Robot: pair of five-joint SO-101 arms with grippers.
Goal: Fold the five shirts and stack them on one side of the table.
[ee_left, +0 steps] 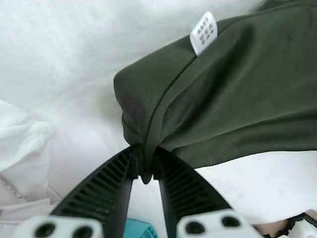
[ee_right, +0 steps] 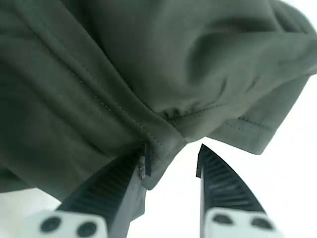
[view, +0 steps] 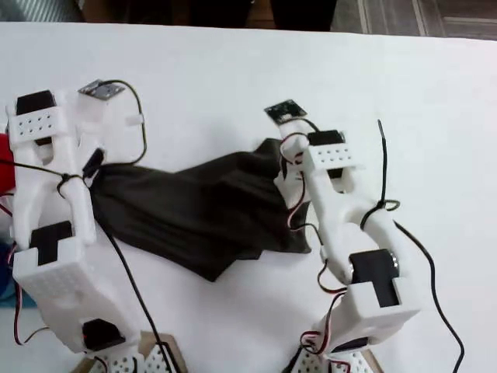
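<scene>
On the white table (view: 233, 70), a dark green fabric shirt (view: 202, 210) lay left-right; left gripper (ee_left: 143, 168) clamped its left end, right gripper (ee_right: 172, 157) gaped at its right.

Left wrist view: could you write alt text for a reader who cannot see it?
The left hand is shut on a bunched edge of a dark green shirt, which lies on a white table. A small white label shows on the shirt, and white cloth lies near the hand.

White table (view: 233, 70); plank floor (view: 404, 15) beyond far edge
</scene>
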